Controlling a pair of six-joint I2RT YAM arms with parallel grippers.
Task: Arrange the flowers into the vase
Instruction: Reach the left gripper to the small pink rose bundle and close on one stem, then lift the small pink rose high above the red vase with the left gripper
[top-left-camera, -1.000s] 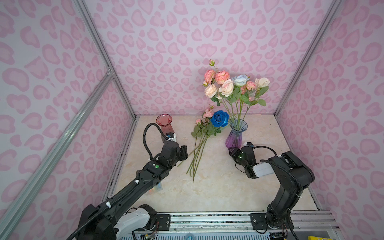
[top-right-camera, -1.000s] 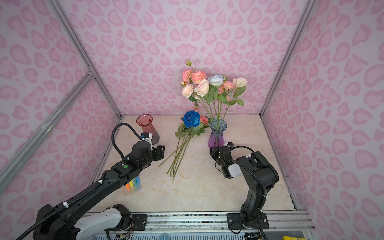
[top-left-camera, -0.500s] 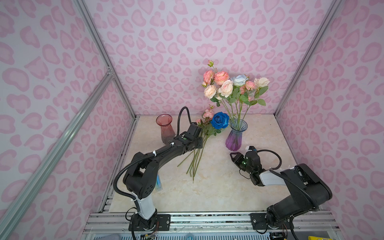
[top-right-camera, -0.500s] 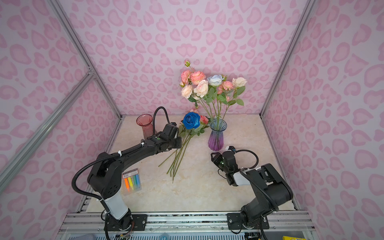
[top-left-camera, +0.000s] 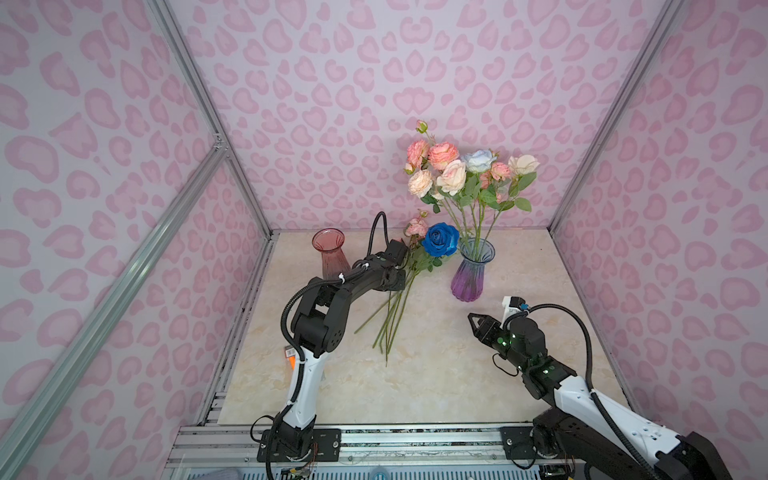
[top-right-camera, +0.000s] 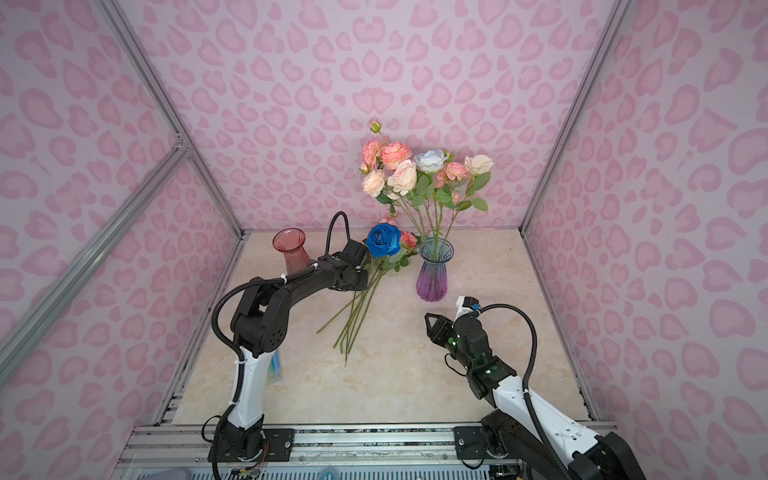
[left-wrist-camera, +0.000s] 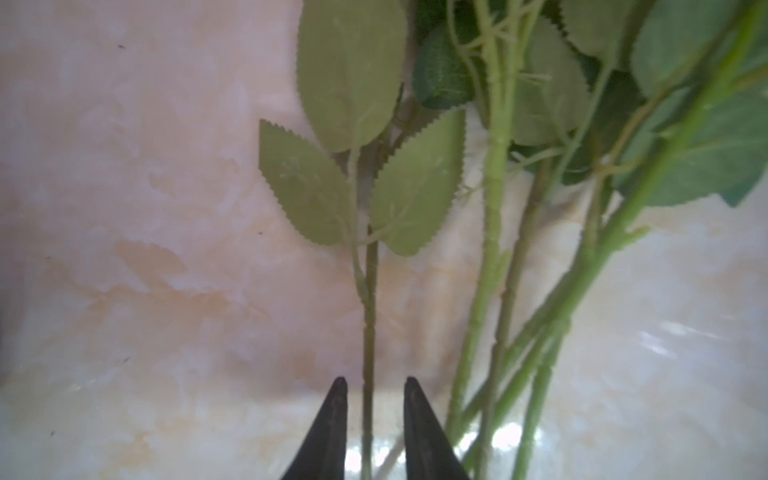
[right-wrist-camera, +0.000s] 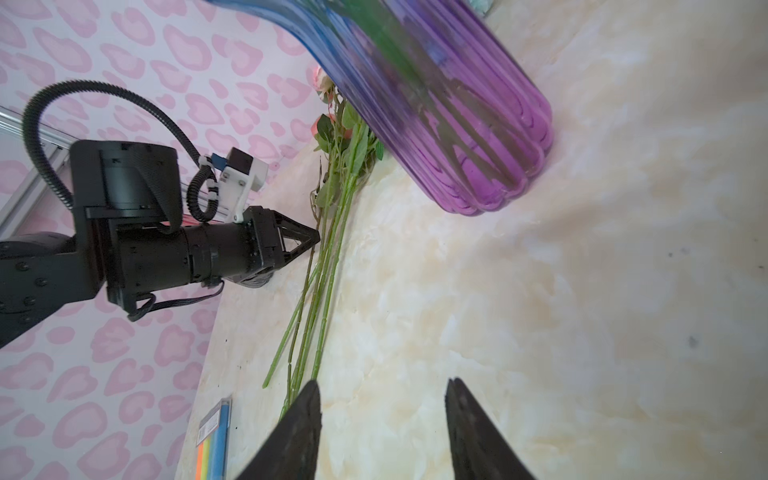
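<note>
Item: flowers, in two lots. One lot stood in the purple vase (top-left-camera: 471, 274), far right of centre on the tabletop (top-left-camera: 415, 386). The other lot lay loose (top-left-camera: 395, 307) just left of that vase, heads far, stem ends near, with a deep blue rose (top-left-camera: 439, 245) among them.

Step in hand: picking up one loose stem (left-wrist-camera: 368, 332). The left arm (top-left-camera: 353, 282) reached over the stems below the leaves. Left jaws stood narrowly apart, one on each side of that stem, not yet pinching it.

Next move, as judged: close on that stem alone, lift it clear of its neighbours, then carry it to the empty red vase.

Right jaws: spread, empty, clear of the tabletop, near the vase foot.

Change over the last second: the left arm had moved from near-left out to the stems and its jaws had narrowed. The right arm had risen. Flowers and vase unchanged.
</note>
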